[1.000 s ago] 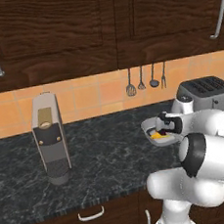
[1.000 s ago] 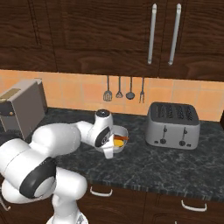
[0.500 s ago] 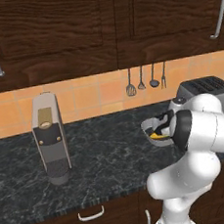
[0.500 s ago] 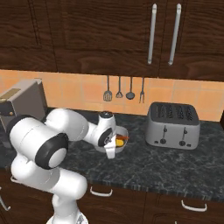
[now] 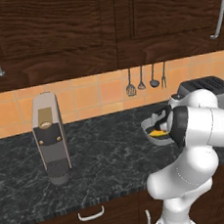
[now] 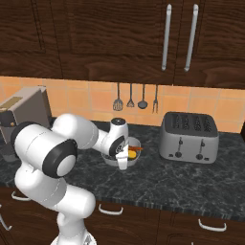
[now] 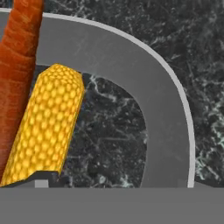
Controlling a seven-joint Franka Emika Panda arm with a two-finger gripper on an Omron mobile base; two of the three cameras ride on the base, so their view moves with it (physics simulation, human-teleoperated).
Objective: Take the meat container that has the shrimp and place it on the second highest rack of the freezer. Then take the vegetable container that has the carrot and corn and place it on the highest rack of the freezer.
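A: Right base view first: where is the gripper [image 6: 123, 158]?

B: Down at the vegetable container [image 6: 134, 146], a rounded pale dish about midway between the counter's [image 6: 158, 179] back edge and front edge, left of the toaster [image 6: 189, 138]. The white hand covers the dish's left part.

A: Are the jaws closed on anything?

B: Yes. They are closed on the dish's rim, and no picture shows them gripping the food.

A: What does the hand view give?

B: The carrot [image 7: 19, 57] and the corn [image 7: 46, 127] lie side by side, touching along their lengths. In that view their long axes run from the bottom left up toward the top, tilted a little right. The container's grey curved rim [image 7: 162, 100] sweeps round them on the right, with dark marble showing through its floor.

A: Room to move?

B: In the left base view the counter [image 5: 104, 159] is bare between the dish [image 5: 153, 129] and the coffee machine [image 5: 50, 138] near the left end, a broad open stretch. Toward the back edge, the utensils [image 5: 147, 79] hang on the tiled wall above the dish. On the right, the toaster [image 5: 210, 90] is near, partly behind the arm.

A: Any readable writing?

B: None I can make out; the coffee machine and toaster are too small to tell.
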